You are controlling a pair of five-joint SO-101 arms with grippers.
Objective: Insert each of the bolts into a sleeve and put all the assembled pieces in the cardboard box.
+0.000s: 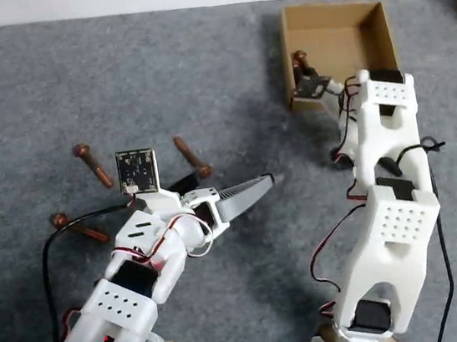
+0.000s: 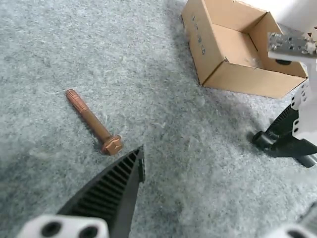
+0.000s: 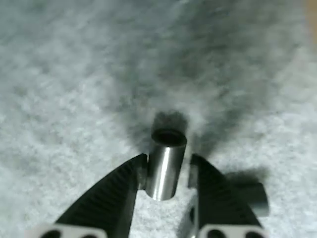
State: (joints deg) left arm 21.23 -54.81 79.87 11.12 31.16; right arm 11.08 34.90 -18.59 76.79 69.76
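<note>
Three rusty brown bolts lie on the grey carpet: one (image 1: pixel 93 165) at the left, one (image 1: pixel 191 157) near the middle, also in the left wrist view (image 2: pixel 94 121), and one (image 1: pixel 78 227) by the left arm. My left gripper (image 1: pixel 239 188) hovers open just right of the middle bolt, one black finger (image 2: pixel 116 181) showing. My right gripper (image 1: pixel 312 86) is by the front left corner of the cardboard box (image 1: pixel 379 33), closing around a shiny metal sleeve (image 3: pixel 166 168) whose open end faces up. A second sleeve (image 3: pixel 255 198) lies beside it, partly hidden.
A small brownish piece (image 1: pixel 300 59) sits at the box's left wall; I cannot tell what it is. Red and black cables trail along both arms. Bare carpet stretches between the middle bolt and the box (image 2: pixel 237 54).
</note>
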